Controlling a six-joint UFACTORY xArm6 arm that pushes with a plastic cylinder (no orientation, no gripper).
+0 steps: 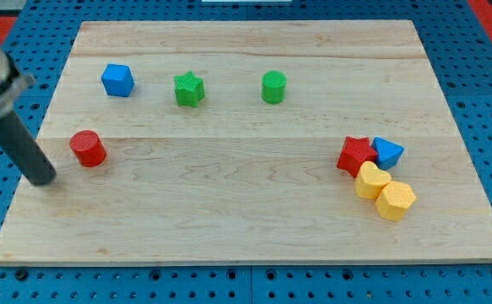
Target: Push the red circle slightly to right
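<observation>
The red circle (87, 149) is a short red cylinder near the left edge of the wooden board (246, 211). My tip (44, 179) rests on the board just left of and slightly below the red circle, a small gap apart from it. The dark rod slants up toward the view's top left corner.
A blue cube (117, 80), a green star (189, 89) and a green cylinder (273, 87) stand in a row near the view's top. At the right sit a red star (356, 155), a blue triangle-like block (387, 152) and two yellow blocks (371, 180) (395, 200), touching.
</observation>
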